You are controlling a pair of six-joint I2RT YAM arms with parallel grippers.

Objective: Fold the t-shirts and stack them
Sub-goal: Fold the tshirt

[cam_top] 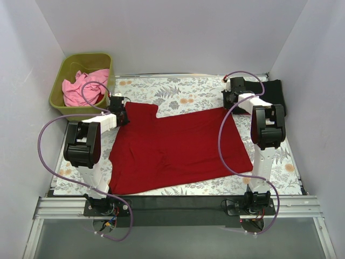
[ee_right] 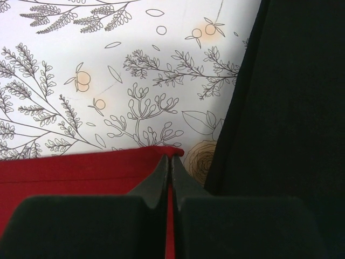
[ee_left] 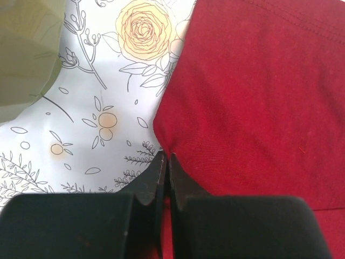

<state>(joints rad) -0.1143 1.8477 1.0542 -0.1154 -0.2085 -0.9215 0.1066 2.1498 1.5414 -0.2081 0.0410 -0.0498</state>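
The dark red t-shirt (cam_top: 178, 148) lies spread across the middle of the floral table cloth (cam_top: 178, 89). Its near edge is towards the arm bases and its far corners reach out to either side. It is mostly flat, with a few shallow creases near its centre and a step in the far edge on the left.

We judge it to be light, limp cloth. It will sag and drag if lifted by one point and it will not hold a crease unaided. It is best taken at two corners of one edge and carried over evenly, with the cloth kept taut between the grips.

That is where we have it. The left gripper (cam_top: 121, 110) sits at the far-left corner. In its wrist view the fingers are pressed together (ee_left: 166, 159) on the shirt's edge (ee_left: 259, 97), with a sliver of red showing in the slit between them. The right gripper (cam_top: 233, 97) is at the far-right corner, and its fingers are likewise clamped (ee_right: 171, 159) on the red hem (ee_right: 70, 172).

Both arms reach forward from the near edge with elbows raised and wrists dipped low to the table, one along each side of the shirt.

The black t-shirt (cam_top: 275, 94) lies just beyond the right gripper at the far right, close beside the red corner (ee_right: 291, 108). The light pink t-shirt (cam_top: 81, 86) is crumpled in the olive-green bin (cam_top: 56, 91) at the far left.
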